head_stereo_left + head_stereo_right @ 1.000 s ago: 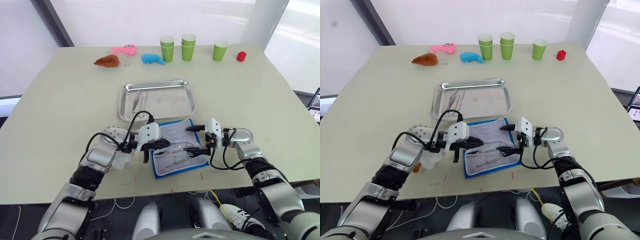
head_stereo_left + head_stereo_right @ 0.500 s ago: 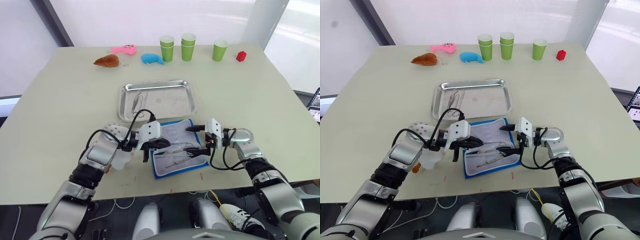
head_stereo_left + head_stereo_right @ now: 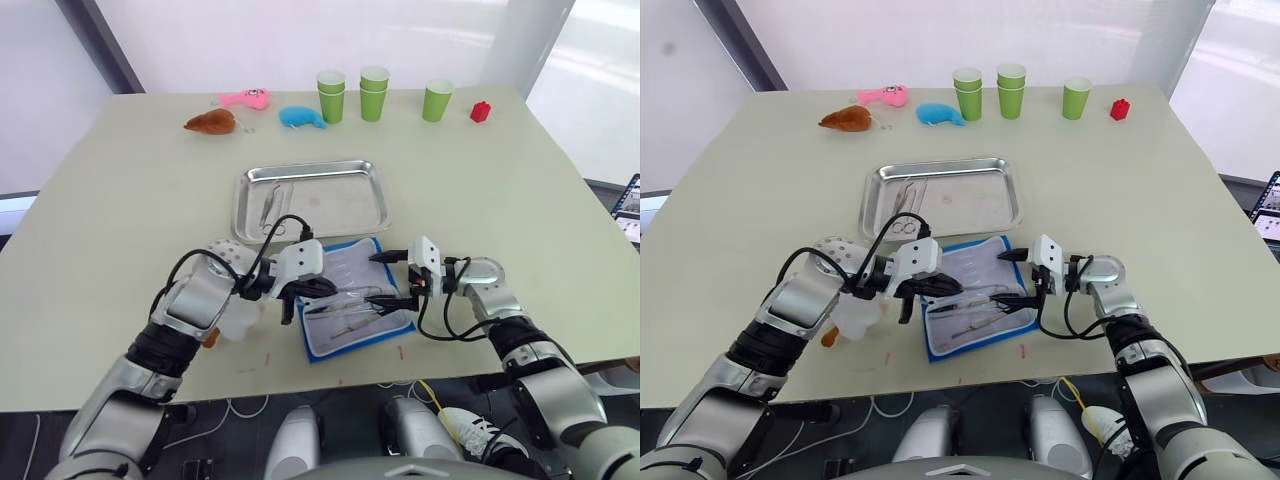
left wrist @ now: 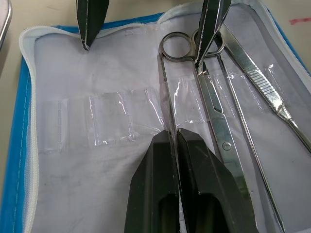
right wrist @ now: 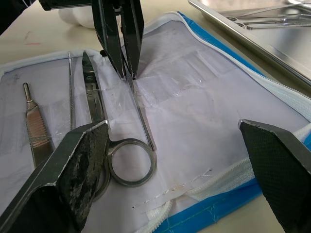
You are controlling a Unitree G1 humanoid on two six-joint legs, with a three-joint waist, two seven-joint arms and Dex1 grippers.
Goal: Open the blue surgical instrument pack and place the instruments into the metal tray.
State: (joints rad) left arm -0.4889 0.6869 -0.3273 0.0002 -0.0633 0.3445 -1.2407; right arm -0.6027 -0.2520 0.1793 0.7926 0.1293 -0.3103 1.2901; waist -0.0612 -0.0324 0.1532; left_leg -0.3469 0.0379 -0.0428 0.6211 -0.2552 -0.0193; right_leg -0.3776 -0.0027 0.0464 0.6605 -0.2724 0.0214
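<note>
The blue surgical instrument pack (image 3: 352, 335) lies open near the table's front edge, its pale lining (image 4: 97, 77) facing up. On the lining lie the instruments: a tweezers-like tool (image 4: 165, 82), scissors (image 4: 219, 128), a thin probe (image 4: 249, 145) and a flat handle (image 4: 260, 85). My left gripper (image 4: 176, 133) is shut on the tweezers-like tool, over the pack's left part (image 3: 322, 289). My right gripper (image 3: 385, 279) stands open over the pack's right edge, one finger (image 5: 77, 165) beside the scissors' ring. The metal tray (image 3: 340, 208) sits just beyond the pack and holds a few silver tools (image 3: 272, 200).
Three stacks of green cups (image 3: 373, 92), a red block (image 3: 480, 111), a blue plush (image 3: 298, 117), a pink toy (image 3: 246, 98) and a brown toy (image 3: 211, 122) line the far edge. A white object (image 3: 238, 318) sits under my left forearm. The table's front edge runs close below the pack.
My left forearm has shifted slightly while its gripper stays closed on the same tool. The right gripper holds its place, still open.
</note>
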